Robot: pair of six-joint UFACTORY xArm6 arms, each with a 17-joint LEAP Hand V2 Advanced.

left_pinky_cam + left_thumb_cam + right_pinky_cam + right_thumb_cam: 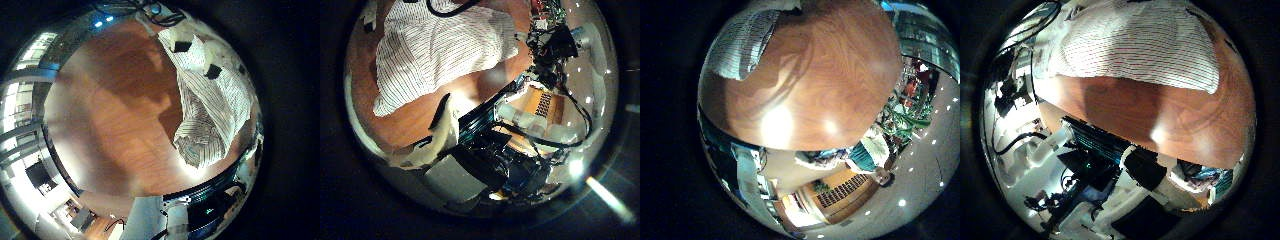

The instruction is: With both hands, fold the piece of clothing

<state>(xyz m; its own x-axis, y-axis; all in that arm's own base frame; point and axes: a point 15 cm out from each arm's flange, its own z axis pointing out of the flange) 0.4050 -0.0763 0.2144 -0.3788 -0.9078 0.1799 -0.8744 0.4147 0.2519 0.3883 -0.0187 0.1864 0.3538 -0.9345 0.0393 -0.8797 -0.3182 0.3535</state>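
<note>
A striped piece of clothing lies spread on the wooden table in the left thumb side palm view. My left hand is at the clothing. In the left little finger side palm view the clothing lies rumpled along one side of the table, with one end bunched up. In the right thumb side palm view the clothing fills the far part of the table, and my right hand is past its near hem. In the right little finger side palm view one corner of the clothing shows.
In the right little finger side palm view a wide bare stretch of table lies beside the clothing, ending at an edge. In the left little finger side palm view the table edge borders the room's floor and furniture.
</note>
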